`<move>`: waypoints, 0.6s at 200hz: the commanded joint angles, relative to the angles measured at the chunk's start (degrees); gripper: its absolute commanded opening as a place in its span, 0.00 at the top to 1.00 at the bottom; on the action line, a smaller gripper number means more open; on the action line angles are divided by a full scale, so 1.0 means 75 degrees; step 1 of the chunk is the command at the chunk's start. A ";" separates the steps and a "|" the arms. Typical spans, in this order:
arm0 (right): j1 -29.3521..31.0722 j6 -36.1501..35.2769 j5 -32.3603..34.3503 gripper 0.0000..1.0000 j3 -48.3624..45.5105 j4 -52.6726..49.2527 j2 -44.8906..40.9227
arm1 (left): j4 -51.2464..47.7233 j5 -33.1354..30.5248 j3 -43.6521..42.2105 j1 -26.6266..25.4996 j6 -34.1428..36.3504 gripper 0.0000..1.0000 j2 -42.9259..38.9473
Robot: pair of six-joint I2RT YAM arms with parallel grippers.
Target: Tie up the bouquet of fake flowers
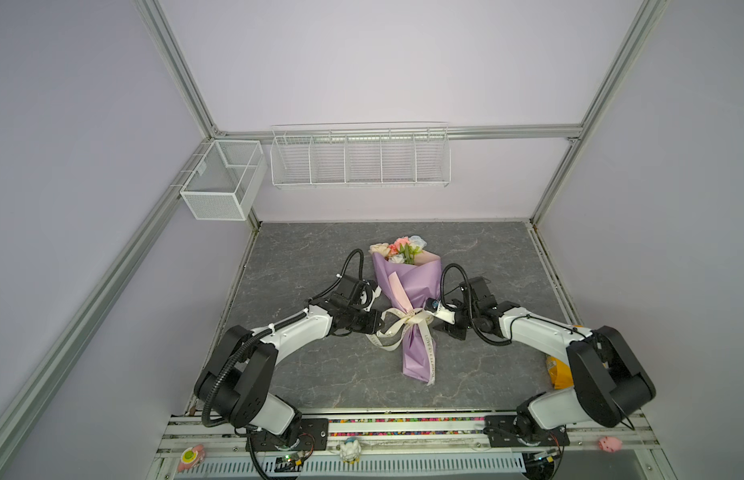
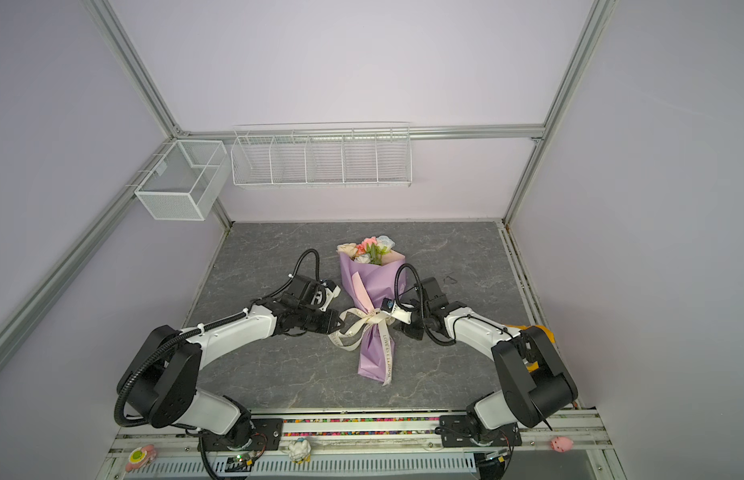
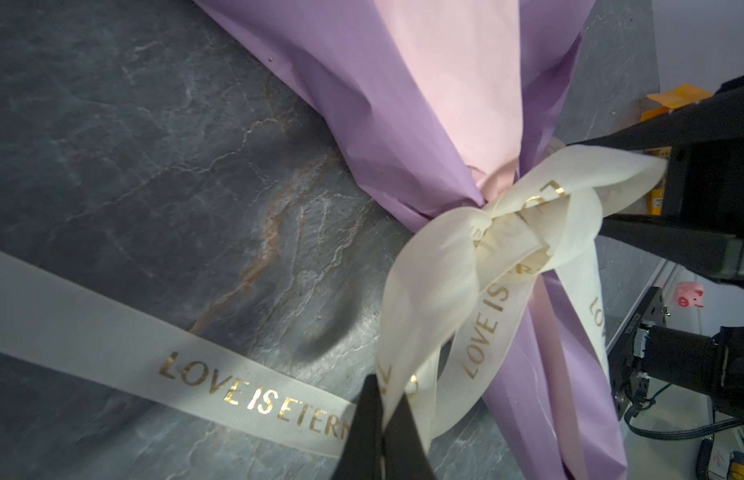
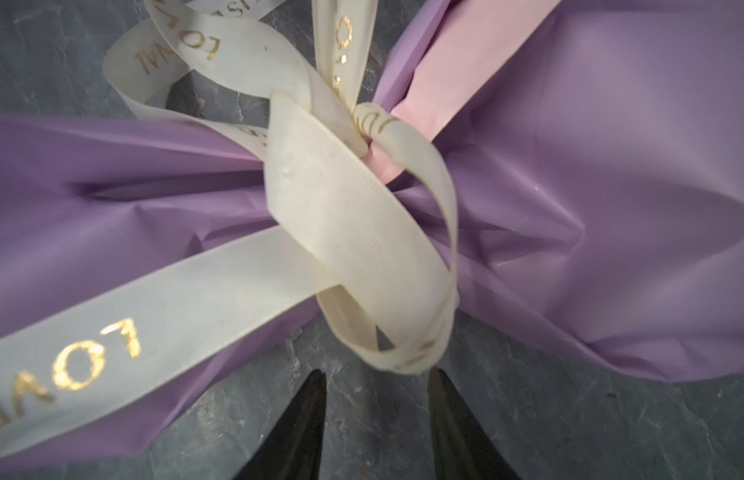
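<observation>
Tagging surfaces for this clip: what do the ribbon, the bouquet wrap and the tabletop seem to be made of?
ribbon: woven cream fabric, likely grosgrain; fine cross ribs show, with shiny gold foil lettering.
bouquet wrap: thin lilac and pink sheet, matte-satin, sharply creased; paper or plastic film, cannot tell.
tabletop: dark grey, pale-veined, slate-look; real stone or printed laminate is open.

The bouquet of fake flowers (image 1: pixel 407 286) is lying flat near the middle of the grey stone-look tabletop (image 1: pixel 304 257). Its cream, pink, coral and pale blue blooms are resting at the far end and its wrapped stems at the near end. Lilac paper with a pink fold is wrapping it into a cone. A cream ribbon (image 1: pixel 414 318) with gold lettering is cinching the narrow waist in a loose, looped bow, one tail trailing down the lower wrap.
</observation>
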 commanded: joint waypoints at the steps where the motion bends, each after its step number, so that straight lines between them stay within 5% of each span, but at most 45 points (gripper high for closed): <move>1: -0.0021 -0.0653 -0.0269 0.59 0.0203 0.0465 0.0210 | -0.0124 0.0059 0.0294 0.0038 0.0140 1.00 0.0138; 69: -0.0002 -0.0689 -0.0306 0.71 0.0523 0.0620 0.0725 | -0.0164 0.0046 0.0301 0.0039 0.0153 1.00 0.0141; 120: -0.0011 -0.0445 0.0684 0.93 0.0504 0.0344 0.0614 | -0.0089 0.0048 0.0196 0.0036 0.0115 1.00 0.0089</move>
